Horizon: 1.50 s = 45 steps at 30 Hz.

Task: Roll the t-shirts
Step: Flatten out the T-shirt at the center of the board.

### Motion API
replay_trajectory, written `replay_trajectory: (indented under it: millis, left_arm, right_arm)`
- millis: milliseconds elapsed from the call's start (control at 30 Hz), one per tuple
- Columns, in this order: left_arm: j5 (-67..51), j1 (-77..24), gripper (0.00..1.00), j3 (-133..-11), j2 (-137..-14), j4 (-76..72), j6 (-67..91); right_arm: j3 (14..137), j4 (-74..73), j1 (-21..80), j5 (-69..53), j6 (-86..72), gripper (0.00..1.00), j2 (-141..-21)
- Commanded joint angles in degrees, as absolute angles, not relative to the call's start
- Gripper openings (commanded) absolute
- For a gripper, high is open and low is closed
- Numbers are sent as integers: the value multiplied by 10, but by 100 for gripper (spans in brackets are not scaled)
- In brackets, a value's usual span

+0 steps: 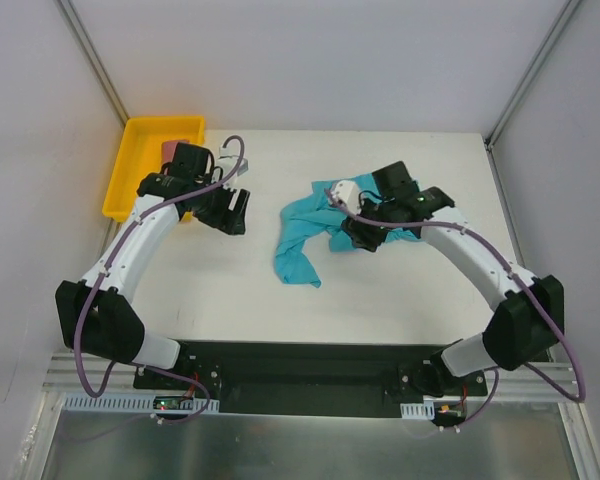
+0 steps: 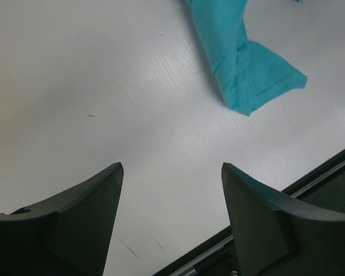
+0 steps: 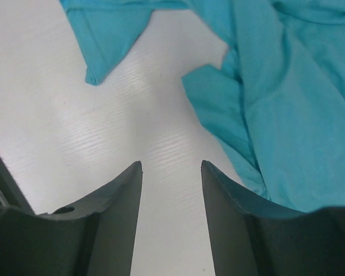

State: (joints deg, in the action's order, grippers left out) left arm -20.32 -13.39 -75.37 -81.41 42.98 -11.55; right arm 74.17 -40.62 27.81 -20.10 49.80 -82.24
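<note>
Teal-blue t-shirt [image 1: 302,235] lying crumpled and unrolled on the white table [image 1: 230,300], slightly right of the table's centre. One bunched end trails toward the near edge; the rest is heaped beneath the right arm's wrist.

Top view: the left arm reaches toward the far left corner. The right arm bends inward from the near right corner, over the cloth.

Dusty red-pink t-shirt [image 1: 167,150]: a small patch shows inside the yellow tray [image 1: 125,170], which sits at the far left corner of the table. The left arm covers most of it, so its shape cannot be told.

Left gripper [image 2: 172,168]: fingers [image 2: 86,213] spread wide and released, with bare table between them. The gripper is near the tray and well apart from the teal-blue t-shirt, whose folded end shows at the upper right of the left wrist view.

Right gripper [image 3: 171,165]: fingers [image 3: 112,207] parted and grasping no cloth, with bare table in the gap. The teal-blue t-shirt lies just beside the finger on the right of that view; whether cloth touches that finger cannot be told. A loose sleeve or corner of the shirt shows at the upper left of the right wrist view, with bare table between it and the main heap.
</note>
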Motion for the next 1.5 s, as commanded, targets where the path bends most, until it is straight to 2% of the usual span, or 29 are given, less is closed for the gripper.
replay_trajectory:
  millis: [0, 33, 300, 1000, 1100, 1133, 1267, 1333, 1467]
  left_arm:
    - [-181, -114, 71, -744, -794, 447, -113]
    - [-167, -107, 76, -739, -790, 447, -110]
    - [-157, -75, 79, -701, -764, 459, -105]
    - [-174, -39, 80, -698, -773, 463, -105]
    - [-183, -38, 80, -702, -782, 463, -104]
    - [-186, -39, 80, -703, -786, 462, -100]
    - [-204, -39, 79, -711, -801, 462, -97]
    - [-207, -39, 79, -719, -807, 461, -97]
    - [-210, -39, 78, -730, -813, 461, -98]
  right_arm:
    - [708, -349, 313, -179, 674, 48, -877]
    - [710, -342, 316, -182, 689, 48, -893]
    - [812, -381, 339, -209, 725, 49, -1041]
    - [873, -425, 343, -180, 775, 45, -1171]
    - [884, -426, 349, -150, 776, 36, -1192]
    - [887, -426, 351, -147, 776, 25, -1194]
    - [880, -418, 349, -139, 767, 5, -1187]
    - [868, -405, 345, -140, 747, 1, -1158]
    - [868, -401, 328, -171, 673, 1, -1082]
